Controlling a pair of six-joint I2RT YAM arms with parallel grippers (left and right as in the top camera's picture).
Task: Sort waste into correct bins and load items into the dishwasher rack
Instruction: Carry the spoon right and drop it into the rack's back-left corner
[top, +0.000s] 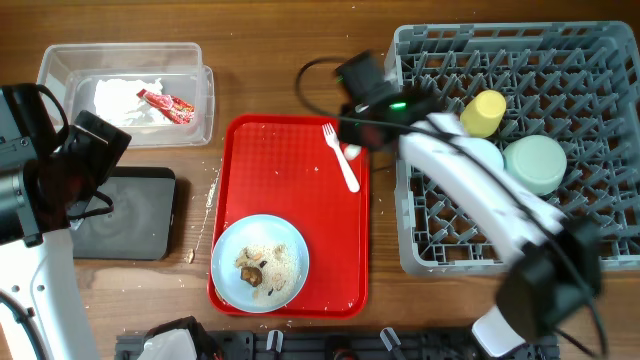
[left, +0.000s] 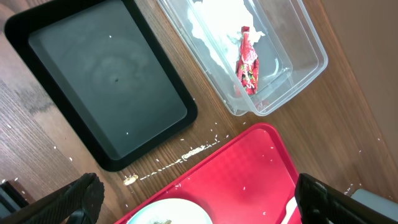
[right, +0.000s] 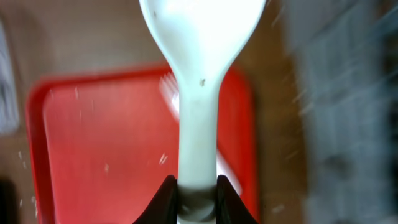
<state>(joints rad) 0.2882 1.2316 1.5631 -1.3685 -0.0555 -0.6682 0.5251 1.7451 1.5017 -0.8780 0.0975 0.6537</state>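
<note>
My right gripper (right: 198, 194) is shut on the handle of the white spoon (right: 199, 74) and holds it above the red tray's right edge, beside the grey dishwasher rack (top: 600, 150); overhead shows it there (top: 358, 122). The white fork (top: 340, 158) lies on the red tray (top: 270, 170). The large light blue plate (top: 260, 262) with rice and brown scraps sits at the tray's front. The yellow cup (top: 484, 113) and pale green bowl (top: 535, 163) are in the rack; my arm mostly hides a light bowl beside them. My left gripper (left: 199, 208) is open and empty.
The clear tub (top: 190, 60) at the back left holds white napkins (top: 122, 98) and the red-and-white wrapper (top: 167, 104). The black tray (top: 140, 215) lies in front of it, partly under my left arm. Rice grains are scattered between the black tray and the red tray.
</note>
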